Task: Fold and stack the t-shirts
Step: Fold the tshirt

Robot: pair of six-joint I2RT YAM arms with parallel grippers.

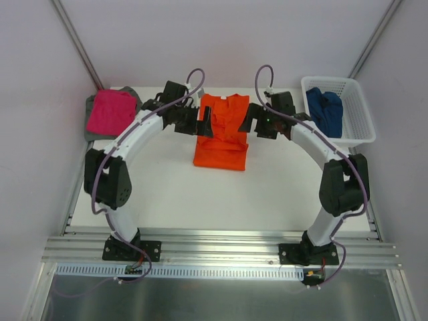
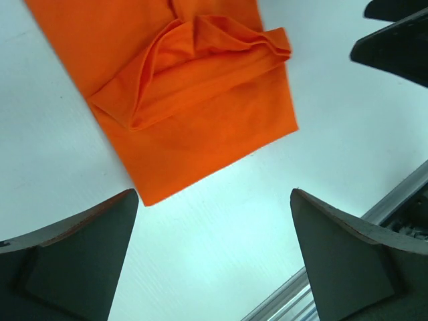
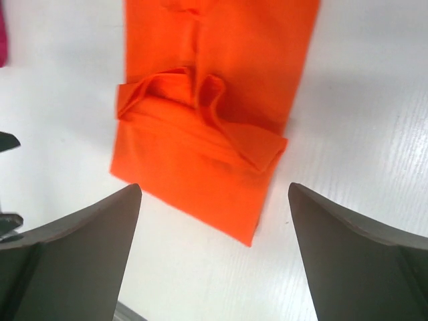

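On the white surface (image 1: 167,194), the biggest thing we see, the shirts lie spread out. The left arm (image 1: 127,144) and the right arm (image 1: 321,144) stand at the near edge. They curve in toward each other over the far half.

At the far right corner stands a white basket (image 1: 358,110) with holes in its walls.

The orange t-shirt (image 1: 222,134) lies flat in the middle of the far half, right between the two arms. Its neck points to the far edge. Its sides are folded in, so it makes a long, narrow shape. From the wrist cameras we see a bunched, folded-over bit of cloth lying across it.

The pink t-shirt (image 1: 110,112) sits folded at the far left corner. It rests on top of the grey t-shirt (image 1: 89,126), which peeks out along the edges beneath it. The dark blue t-shirt (image 1: 324,110) lies crumpled inside the basket.

The left end effector (image 2: 214,194) is just beside the left side of the orange t-shirt. Its two fingers are wide apart and hold nothing. We see bare surface and a corner of orange cloth between them.

The right end effector (image 3: 214,187) is at the right side of the orange t-shirt. Its fingers are wide apart too, and they grip nothing.
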